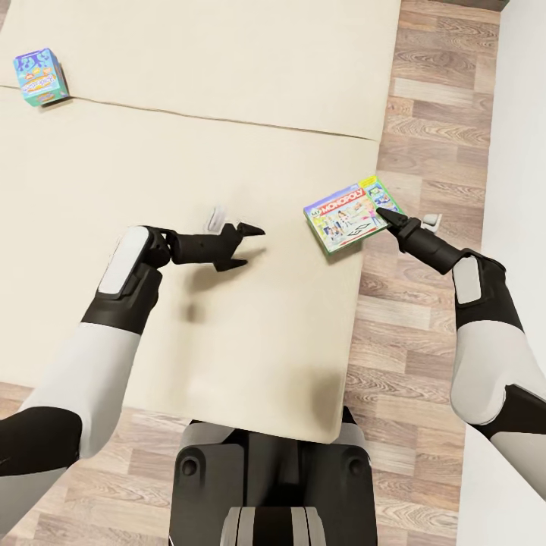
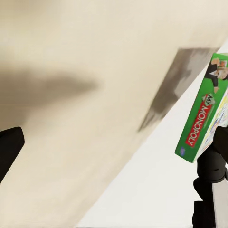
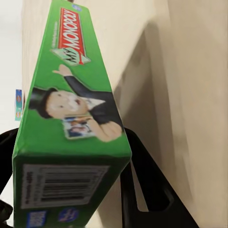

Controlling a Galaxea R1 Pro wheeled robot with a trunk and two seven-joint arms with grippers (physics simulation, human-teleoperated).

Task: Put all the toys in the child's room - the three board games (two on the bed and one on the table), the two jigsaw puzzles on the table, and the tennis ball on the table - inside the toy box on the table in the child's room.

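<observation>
Now right pincer (image 1: 384, 217) grips Monopoly box (image 1: 350, 214) edge.

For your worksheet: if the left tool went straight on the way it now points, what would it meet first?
Probably the Monopoly box, held off the bed in the right tool. The left tool points towards it, with nothing between; depth is unclear.

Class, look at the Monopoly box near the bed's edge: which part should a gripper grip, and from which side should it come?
Grip the Monopoly box across its thin green edges, coming from the bed's floor-side edge. It is flat and thin, and that edge is open. The right gripper already straddles that end.
</observation>
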